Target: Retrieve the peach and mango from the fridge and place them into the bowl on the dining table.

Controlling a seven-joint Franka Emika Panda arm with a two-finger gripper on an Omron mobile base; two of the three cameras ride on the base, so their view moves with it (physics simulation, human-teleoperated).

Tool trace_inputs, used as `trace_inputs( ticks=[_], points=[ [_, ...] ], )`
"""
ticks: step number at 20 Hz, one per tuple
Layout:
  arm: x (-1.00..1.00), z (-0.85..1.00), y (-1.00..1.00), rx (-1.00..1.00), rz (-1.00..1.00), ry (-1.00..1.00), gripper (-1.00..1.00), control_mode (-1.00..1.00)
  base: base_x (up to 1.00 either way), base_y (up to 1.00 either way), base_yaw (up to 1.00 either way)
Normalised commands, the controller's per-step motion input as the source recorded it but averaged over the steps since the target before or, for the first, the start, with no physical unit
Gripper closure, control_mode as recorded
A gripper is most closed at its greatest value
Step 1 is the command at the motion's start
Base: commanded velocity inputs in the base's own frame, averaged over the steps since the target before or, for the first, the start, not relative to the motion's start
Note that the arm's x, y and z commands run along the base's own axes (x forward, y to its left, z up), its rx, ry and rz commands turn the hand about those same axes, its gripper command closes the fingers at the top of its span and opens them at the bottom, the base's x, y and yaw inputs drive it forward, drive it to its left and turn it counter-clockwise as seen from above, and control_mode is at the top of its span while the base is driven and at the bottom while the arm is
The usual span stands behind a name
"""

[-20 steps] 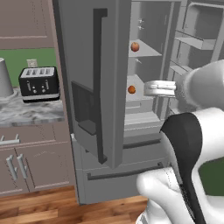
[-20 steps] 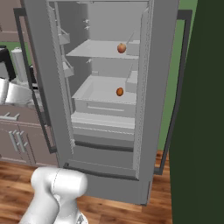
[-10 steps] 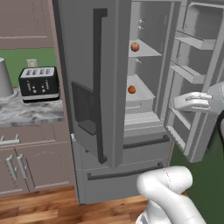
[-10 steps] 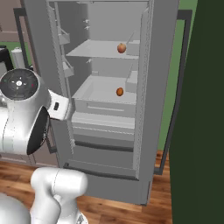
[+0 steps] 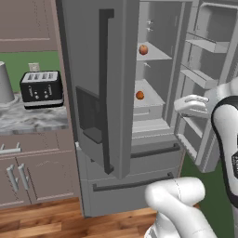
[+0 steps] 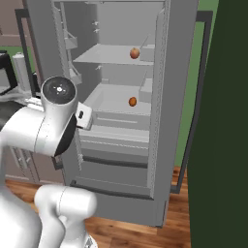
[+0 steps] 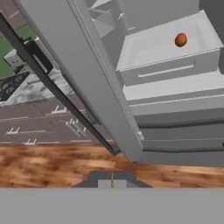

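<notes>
The grey fridge (image 5: 116,186) (image 6: 116,174) stands with both upper doors open. A reddish peach (image 5: 143,49) (image 6: 134,53) lies on the upper shelf. An orange mango (image 5: 139,95) (image 6: 132,101) (image 7: 180,40) lies on the lower shelf above the drawers. My gripper (image 5: 179,106) (image 6: 91,120) (image 7: 112,184) hovers in front of the open compartment, at about the mango's height and well short of it. It is shut and holds nothing. The bowl and the dining table are out of view.
The left fridge door (image 5: 93,83) with its long dark handle (image 5: 106,93) juts out towards me. The right door's bins (image 5: 204,69) sit close behind my hand. A black toaster (image 5: 41,88) stands on the marbled counter (image 5: 28,122) above brown cabinets (image 5: 32,176).
The arm has swung and folded in front of the fridge. Its elbow came into the right base view and the hand shifted right, then a little back left. The fruits have not moved.
</notes>
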Motion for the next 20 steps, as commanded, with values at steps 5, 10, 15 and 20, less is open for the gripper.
trace_inputs(
  ticks=[5, 10, 15, 20],
  points=[
    [0.06, -0.44, 0.00, 0.01, -0.10, -0.15, 1.00, -1.00, 0.00, 0.00, 0.00],
    [0.15, -0.29, 0.00, 0.13, -0.17, -0.14, 1.00, -1.00, 0.00, 0.00, 0.00],
    [0.08, -0.03, -0.13, 0.28, -0.16, -0.15, 1.00, -1.00, 0.00, 0.00, 0.00],
    [0.03, 0.01, -0.15, 0.32, -0.07, 0.00, 1.00, -1.00, 0.00, 0.00, 0.00]
  ],
)
